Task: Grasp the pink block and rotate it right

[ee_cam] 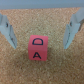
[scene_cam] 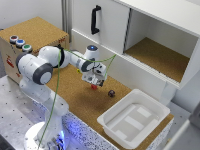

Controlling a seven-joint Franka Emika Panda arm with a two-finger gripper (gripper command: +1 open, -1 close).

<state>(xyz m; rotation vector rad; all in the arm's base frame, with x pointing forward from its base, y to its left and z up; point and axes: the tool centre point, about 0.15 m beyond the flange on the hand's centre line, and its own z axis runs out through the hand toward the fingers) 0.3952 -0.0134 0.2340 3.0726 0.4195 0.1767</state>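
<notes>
The pink block (ee_cam: 39,48) is a small reddish-pink cube with black letters D and A on its face. It rests on the cork tabletop (ee_cam: 45,72). My gripper (ee_cam: 40,46) is open, with one finger (ee_cam: 9,31) on each side of the block and a gap between each finger and it. In the exterior view the gripper (scene_cam: 94,83) hangs low over the cork surface in the middle of the table, with the block (scene_cam: 93,87) showing as a red spot right under it.
A small dark roundish object (scene_cam: 111,93) lies on the cork to the exterior view's right of the gripper. A white tray (scene_cam: 150,109) stands at the front right. A cabinet with an open compartment (scene_cam: 160,55) is behind. A cork box with buttons (scene_cam: 20,42) is at the left.
</notes>
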